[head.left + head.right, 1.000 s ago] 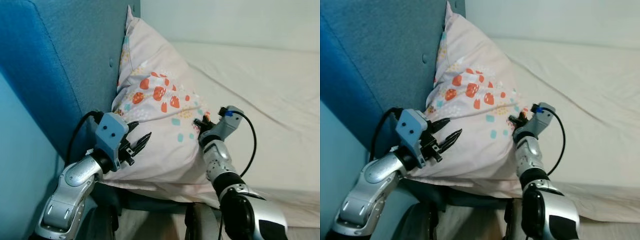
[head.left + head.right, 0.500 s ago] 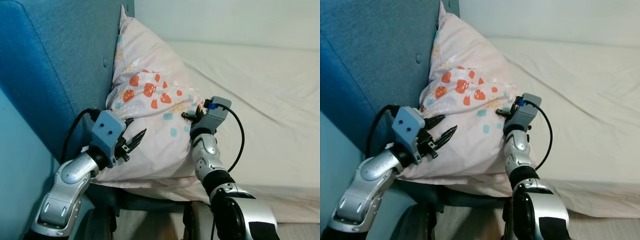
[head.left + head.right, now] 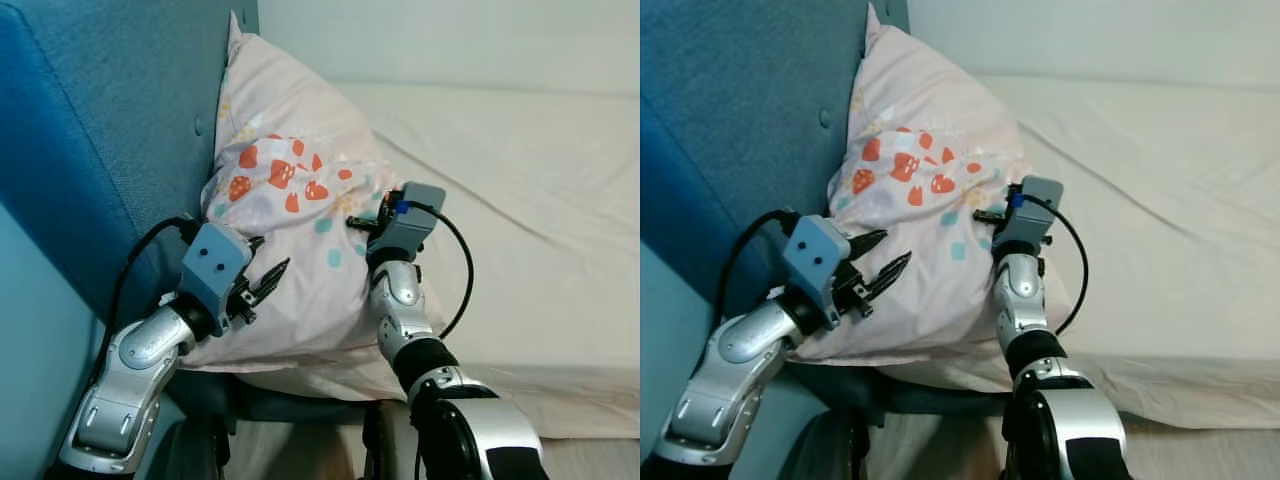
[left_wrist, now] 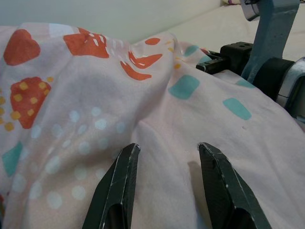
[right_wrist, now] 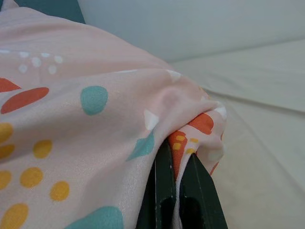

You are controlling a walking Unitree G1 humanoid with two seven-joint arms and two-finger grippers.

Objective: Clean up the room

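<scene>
Currently the strawberry-print pillow (image 3: pixel 300 230) leans against the blue headboard (image 3: pixel 110 130), frame centre-left, long axis running up-left. Right gripper (image 3: pixel 362 222) pinches a fabric fold; left gripper (image 4: pixel 167 152), fingers apart, hovers just off its lower face.

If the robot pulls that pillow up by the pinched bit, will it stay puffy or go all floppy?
Probably floppy: the pillow already folds into wrinkles where the right gripper pinches its cover. It looks soft and light, slumped against the blue headboard. The left gripper, jaws open, may just dent it.
</scene>
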